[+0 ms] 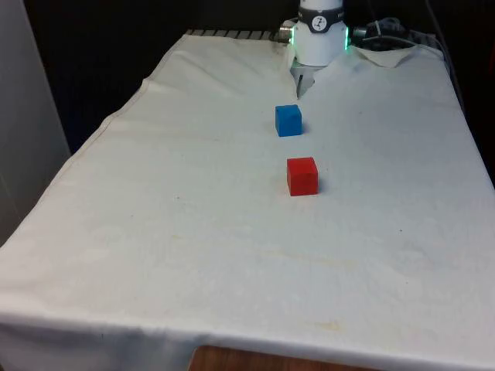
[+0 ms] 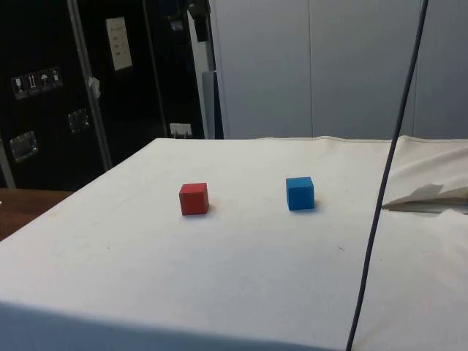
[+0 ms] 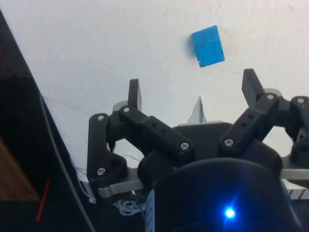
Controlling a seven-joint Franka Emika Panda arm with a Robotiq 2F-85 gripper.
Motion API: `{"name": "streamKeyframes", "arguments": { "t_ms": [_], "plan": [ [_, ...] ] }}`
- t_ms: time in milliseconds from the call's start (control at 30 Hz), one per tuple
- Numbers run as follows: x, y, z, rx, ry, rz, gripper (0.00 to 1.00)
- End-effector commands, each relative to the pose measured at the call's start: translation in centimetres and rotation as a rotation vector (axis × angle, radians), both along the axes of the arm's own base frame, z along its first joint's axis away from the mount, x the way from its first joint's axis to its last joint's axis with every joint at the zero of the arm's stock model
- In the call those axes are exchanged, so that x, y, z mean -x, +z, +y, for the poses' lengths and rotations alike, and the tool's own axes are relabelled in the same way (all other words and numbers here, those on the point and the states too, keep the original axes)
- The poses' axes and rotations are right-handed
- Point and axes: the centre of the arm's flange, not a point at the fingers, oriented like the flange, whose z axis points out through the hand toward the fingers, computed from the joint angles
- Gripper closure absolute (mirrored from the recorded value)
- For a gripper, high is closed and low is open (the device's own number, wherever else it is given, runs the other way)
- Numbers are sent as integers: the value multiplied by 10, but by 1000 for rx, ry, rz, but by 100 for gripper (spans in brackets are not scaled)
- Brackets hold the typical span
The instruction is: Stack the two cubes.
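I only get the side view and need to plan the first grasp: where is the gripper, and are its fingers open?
Observer: In the wrist view the black two-finger gripper is open, nothing between its fingers.
Operator: What lies under it?
Observer: White cloth; the small blue cube lies just ahead of the fingertips, untouched.
Operator: Is the red one lined up with it?
Observer: In the front view the small red cube sits nearer the camera than the blue, slightly toward the front view's right, apart from it.
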Motion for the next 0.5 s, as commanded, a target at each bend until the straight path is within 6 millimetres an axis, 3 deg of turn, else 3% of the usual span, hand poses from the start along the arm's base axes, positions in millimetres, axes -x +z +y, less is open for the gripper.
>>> {"name": "streamKeyframes", "arguments": {
  "t_ms": [0,467],
  "plan": [
    [0,0,0,0,0,1,0],
    [-9,-15,10,21,78,-12,0]
  ]
}}
